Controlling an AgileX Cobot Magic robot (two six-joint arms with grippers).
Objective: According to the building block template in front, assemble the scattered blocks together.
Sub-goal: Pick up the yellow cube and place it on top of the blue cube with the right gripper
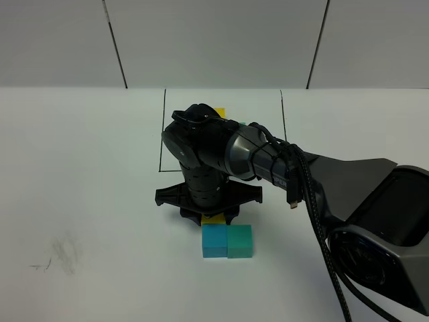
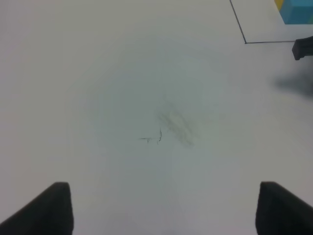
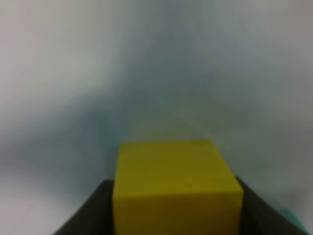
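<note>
Nearest on the white worktop (image 1: 80,201) the sky-blue cube (image 1: 214,240) and teal-green cube (image 1: 240,241) sit touching side by side, and just behind them my right fingers (image 3: 73,220) grip the yellow cube (image 3: 177,188), of which only a sliver shows under my wrist from above. My right arm (image 1: 268,161) reaches across the middle, bent downward, and hides most of the building block template (image 1: 219,112) inside its black drawn rectangle (image 1: 163,134); only a yellow corner and a bit of teal-green peek out. My left fingers (image 2: 49,210) stand wide apart over bare worktop with faint scuff marks (image 2: 171,127), holding nothing; no writing is legible.
</note>
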